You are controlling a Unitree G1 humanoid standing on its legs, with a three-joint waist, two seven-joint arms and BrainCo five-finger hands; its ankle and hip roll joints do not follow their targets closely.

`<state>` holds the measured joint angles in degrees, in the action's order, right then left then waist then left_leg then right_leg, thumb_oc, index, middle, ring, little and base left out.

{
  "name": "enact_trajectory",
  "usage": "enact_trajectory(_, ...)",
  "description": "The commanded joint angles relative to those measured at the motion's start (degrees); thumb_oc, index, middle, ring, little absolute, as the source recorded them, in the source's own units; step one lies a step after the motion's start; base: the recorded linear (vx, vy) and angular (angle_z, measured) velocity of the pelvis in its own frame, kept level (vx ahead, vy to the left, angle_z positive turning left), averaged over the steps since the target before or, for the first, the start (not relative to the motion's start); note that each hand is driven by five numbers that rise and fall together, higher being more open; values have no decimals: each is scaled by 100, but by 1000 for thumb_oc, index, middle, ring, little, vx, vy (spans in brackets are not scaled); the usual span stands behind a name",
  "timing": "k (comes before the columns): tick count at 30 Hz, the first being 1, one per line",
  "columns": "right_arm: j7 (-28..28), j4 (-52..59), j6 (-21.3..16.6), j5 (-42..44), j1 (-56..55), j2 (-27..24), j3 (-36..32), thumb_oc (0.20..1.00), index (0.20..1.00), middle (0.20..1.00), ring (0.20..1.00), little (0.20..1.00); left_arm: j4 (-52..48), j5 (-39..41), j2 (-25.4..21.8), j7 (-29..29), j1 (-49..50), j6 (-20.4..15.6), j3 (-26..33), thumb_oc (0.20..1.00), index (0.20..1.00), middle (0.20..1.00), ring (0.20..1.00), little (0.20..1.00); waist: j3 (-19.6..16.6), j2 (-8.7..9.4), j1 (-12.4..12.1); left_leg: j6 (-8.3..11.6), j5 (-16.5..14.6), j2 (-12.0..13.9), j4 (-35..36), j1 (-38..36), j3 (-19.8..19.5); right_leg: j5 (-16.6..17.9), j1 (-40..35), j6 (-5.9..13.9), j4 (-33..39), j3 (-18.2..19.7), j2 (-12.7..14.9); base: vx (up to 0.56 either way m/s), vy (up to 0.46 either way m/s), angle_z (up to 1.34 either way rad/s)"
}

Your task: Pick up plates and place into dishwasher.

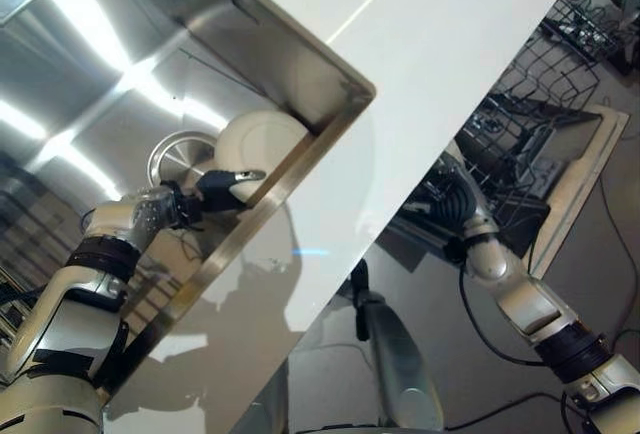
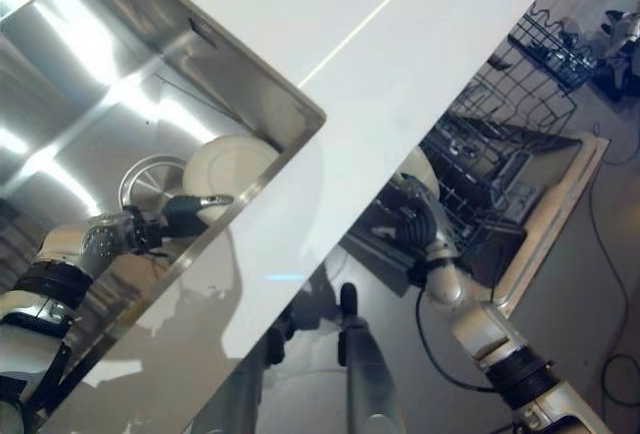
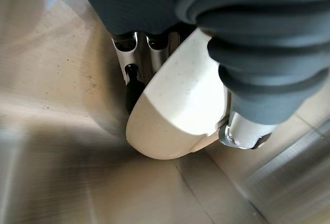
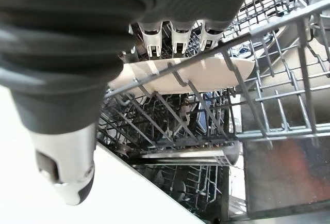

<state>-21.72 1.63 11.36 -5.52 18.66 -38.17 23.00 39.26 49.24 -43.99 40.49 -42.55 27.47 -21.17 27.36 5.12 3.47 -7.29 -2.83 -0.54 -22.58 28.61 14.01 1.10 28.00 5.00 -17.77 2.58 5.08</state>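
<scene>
Left eye view, left hand (image 1: pixel 222 189) gripping plate (image 1: pixel 262 144) in sink (image 1: pixel 120 64), wall alongside

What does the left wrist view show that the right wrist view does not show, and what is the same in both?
Left wrist view: the left robot hand pinches the sink plate between fingers and thumb, over the steel sink.

Right wrist view: the right robot hand is at the rack plate, which lies among the wires of the dishwasher rack. It does not grip this plate.

Shared: each view has a cream plate close to its own robot hand.
</scene>
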Motion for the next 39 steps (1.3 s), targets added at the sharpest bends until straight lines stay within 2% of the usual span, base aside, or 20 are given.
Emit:
enact_trajectory(1,-122,349,-202,-110,-50,-335,-212,1000,1000,1000,1000,1000,-271,20,1341,-275,763,-142,-312,200,200,200,200,200,243,-472,191,125,-437,-176,529,-467,-709,103,214,100,-704,-226,51,10,-30,-4)
enact_trajectory(3,-151,362,-209,-123,-119,-320,-237,1000,1000,1000,1000,1000,-346,93,1307,-384,844,-322,-227,200,200,200,200,200,243,-480,171,125,-442,-180,524,-503,-719,91,180,99,-702,-239,64,0,0,0)
enact_trajectory(7,-211,336,-314,-225,-329,-280,-355,1000,1000,1000,1000,1000,-692,333,1240,-811,1170,-1065,93,200,200,200,200,200,243,-528,88,131,-450,-186,536,-619,-721,33,44,93,-633,-323,133,-5,-24,-9)
enact_trajectory(9,-189,320,-375,-277,-418,-251,-429,1000,1000,1000,1000,1000,-812,367,1232,-976,1303,-1233,205,200,200,200,200,200,243,-540,51,135,-450,-197,544,-682,-726,36,-32,92,-585,-364,163,-10,-23,-12)
enact_trajectory(12,-206,318,-513,-375,-657,-224,-521,1000,1000,1000,1000,1000,-1080,286,1213,-1455,1679,-1809,479,200,200,200,200,200,191,-561,-56,148,-465,-191,564,-810,-690,50,-189,108,-490,-531,293,-11,-18,-7)
enact_trajectory(17,-148,345,-713,-585,-980,-151,-622,1000,1000,1000,1000,1000,-1401,146,1293,-1993,2318,-2444,941,200,200,200,200,200,35,-589,-260,184,-475,-153,642,-1014,-561,36,-453,132,-352,-912,528,-20,-2,-33)
enact_trajectory(22,-86,358,-879,-761,-1178,-42,-590,1000,1000,1000,1000,1000,-1667,270,1394,-2266,2868,-2652,1323,200,200,200,200,200,-150,-554,-498,272,-422,-92,824,-1293,-476,-53,-850,157,-118,-1384,667,-30,-46,-45)
enact_trajectory(30,55,377,-1051,-879,-1659,-104,-774,1000,1000,1000,1000,1000,-1763,443,1600,-2524,3526,-2825,1664,200,200,200,200,200,-607,-700,-524,489,-230,26,1219,-1765,-627,-485,-1464,90,336,-1507,535,-3,-56,-15)
enact_trajectory(35,168,363,-1180,-937,-2008,-90,-969,1000,1000,1000,1000,1000,-1890,433,1779,-2602,3924,-2811,1925,200,200,200,200,200,-932,-787,-519,612,-142,85,1442,-2046,-697,-564,-1865,96,669,-1576,482,28,-44,5)
enact_trajectory(39,296,428,-1261,-995,-2336,-42,-1167,1000,1000,1000,1000,1000,-1987,209,1920,-2882,4205,-2941,2171,200,200,200,200,200,-1247,-826,-517,696,-88,109,1655,-2259,-716,-589,-2127,99,891,-1630,474,43,-29,3)
